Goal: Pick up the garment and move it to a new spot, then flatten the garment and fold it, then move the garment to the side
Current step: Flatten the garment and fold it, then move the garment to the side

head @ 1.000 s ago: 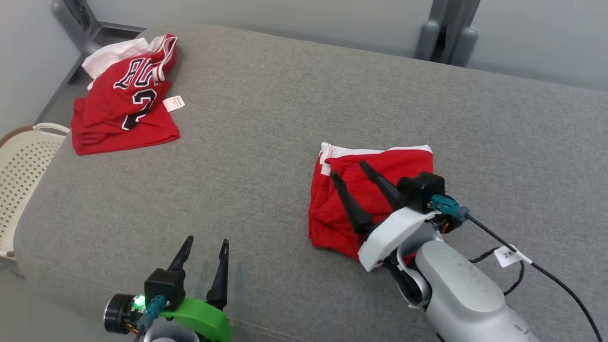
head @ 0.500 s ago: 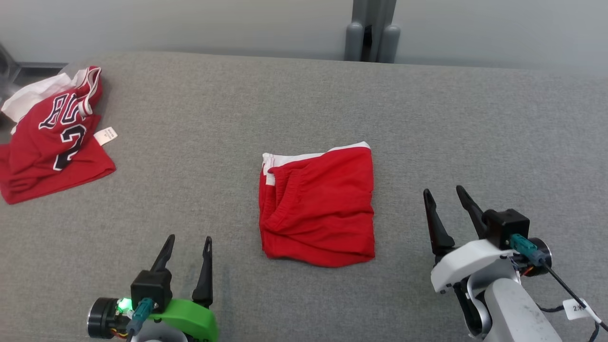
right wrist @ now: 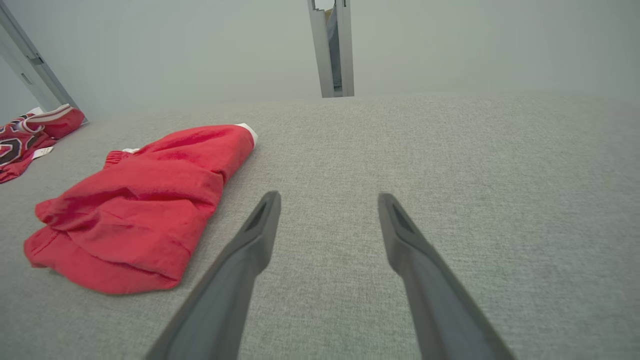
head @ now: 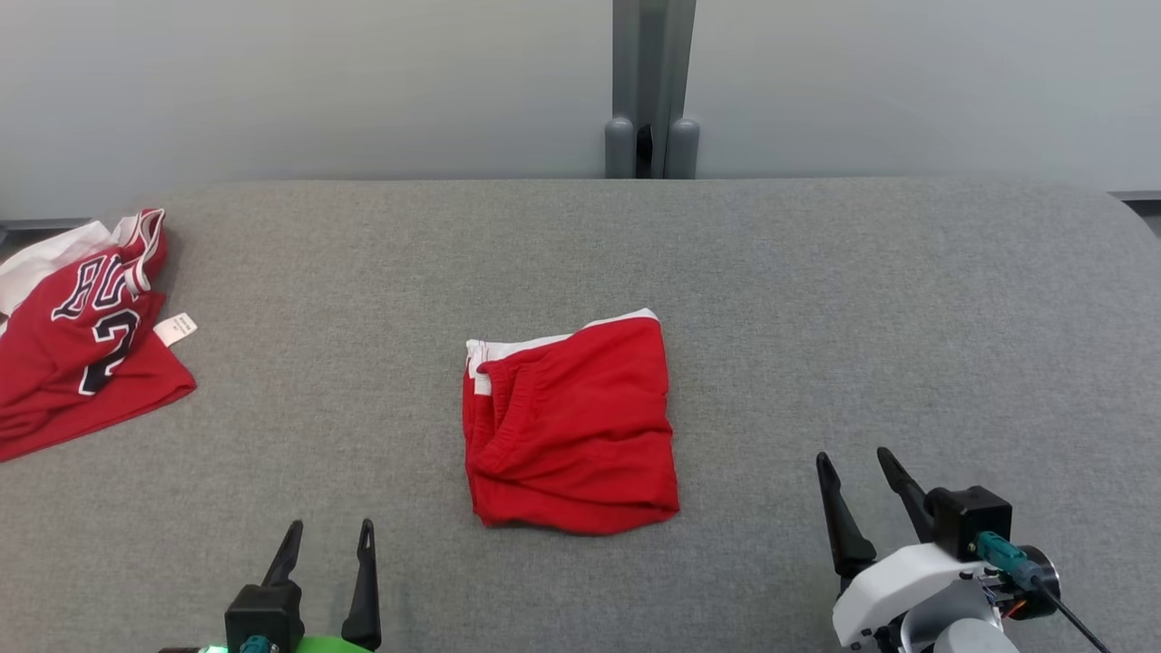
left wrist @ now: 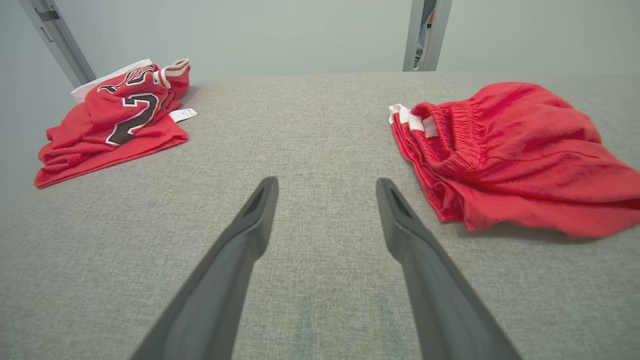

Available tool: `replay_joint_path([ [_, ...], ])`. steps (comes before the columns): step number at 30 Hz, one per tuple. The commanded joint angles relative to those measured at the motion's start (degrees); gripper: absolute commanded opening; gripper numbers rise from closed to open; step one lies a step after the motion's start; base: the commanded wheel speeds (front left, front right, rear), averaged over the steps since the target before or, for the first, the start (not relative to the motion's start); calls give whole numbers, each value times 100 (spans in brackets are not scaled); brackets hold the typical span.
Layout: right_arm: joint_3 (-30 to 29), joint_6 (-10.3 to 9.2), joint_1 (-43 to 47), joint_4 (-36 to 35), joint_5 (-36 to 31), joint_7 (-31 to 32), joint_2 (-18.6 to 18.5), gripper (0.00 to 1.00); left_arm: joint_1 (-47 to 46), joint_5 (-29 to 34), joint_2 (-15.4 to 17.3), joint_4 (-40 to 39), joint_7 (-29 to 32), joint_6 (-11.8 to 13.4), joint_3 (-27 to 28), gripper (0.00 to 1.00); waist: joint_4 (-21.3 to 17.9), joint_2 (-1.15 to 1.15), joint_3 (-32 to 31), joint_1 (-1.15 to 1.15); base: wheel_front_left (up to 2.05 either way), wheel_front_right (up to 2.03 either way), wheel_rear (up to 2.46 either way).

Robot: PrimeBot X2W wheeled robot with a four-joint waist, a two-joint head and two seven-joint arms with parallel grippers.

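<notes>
- The right gripper [head: 851, 453] is over the shorts [head: 571, 426] one second ago, with its open fingers above the red cloth. Now it is back at the lower right of the head view, well apart from them.
- Its fingers are spread wide and hold nothing. The right wrist view shows only bare grey surface [head: 816, 299] between them.
- The left gripper [head: 331, 524] keeps its place at the lower left. Its fingers are also wide and empty, and they point over the surface beside the shorts.
- The head camera has also turned, so the shift of the whole picture is not a move of the clothes.
- The shorts lie near the middle of the surface as a compact folded square, with the white waistband on the far-left edge. Their shape looks the same as before; nothing touches them.
- A jersey [head: 82, 336] lies loosely folded at the far left, well apart.
- In my judgement the fold is finished and the arm has let go. What remains is to carry the shorts to the side, so a new grasp on an edge is needed without opening the layers.
</notes>
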Motion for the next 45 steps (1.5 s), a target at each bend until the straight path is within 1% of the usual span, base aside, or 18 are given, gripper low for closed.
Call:
replay_joint_path([
  [1,26,-4,87,-26,27,-2,-16,100,96,-20,-4,-26,0,0,-1,100,-44,0,-54,0,0,0,0],
  [8,33,-4,138,-79,15,-2,-16,100,73,24,-15,-59,0,4,58,100,-34,0,-20,0,0,0,0],
  [11,26,-4,73,-101,14,-2,-13,100,-2,31,-20,-62,0,-16,45,100,33,0,47,0,0,0,0],
  [13,135,-4,2,-42,87,-2,-11,100,-30,31,-23,-40,0,-38,-4,100,109,0,93,0,0,0,0],
  [16,382,-4,-188,184,258,-2,-14,100,-78,25,-24,-2,0,-62,-90,100,273,0,200,0,0,0,0],
  [20,633,-4,-668,507,425,-1,-19,100,-264,51,-23,-53,0,-132,-289,100,650,0,497,0,0,0,0],
  [26,649,-4,-1373,1044,730,-2,-20,100,-482,72,-23,-15,0,-178,-446,100,1233,0,857,0,0,0,0],
  [30,602,-4,-1614,1511,919,-2,-21,100,-547,-27,-26,5,0,-191,-465,100,1514,0,960,0,0,0,0],
  [35,583,-4,-1831,2073,1125,-2,-21,100,-629,-94,-25,-4,0,-196,-552,100,1715,0,1056,0,0,0,0],
  [38,586,-4,-1934,2287,1280,-1,-23,100,-680,-109,-26,-24,0,-183,-629,100,1790,0,1128,0,0,0,0],
  [42,740,-4,-2049,2449,1416,8,-13,100,-730,-125,-25,-35,0,-155,-714,100,1824,0,1211,0,0,0,0],
  [43,772,-4,-2069,2475,1458,11,-7,78,-738,-125,-25,-32,0,-155,-725,100,1826,0,1222,0,0,0,0],
  [44,814,-3,-2089,2504,1477,13,-3,34,-745,-130,-25,-27,0,-150,-734,100,1826,0,1233,0,0,0,0],
  [45,849,-2,-2101,2516,1488,14,1,0,-752,-133,-25,-25,0,-145,-735,100,1822,0,1240,0,0,0,0],
])
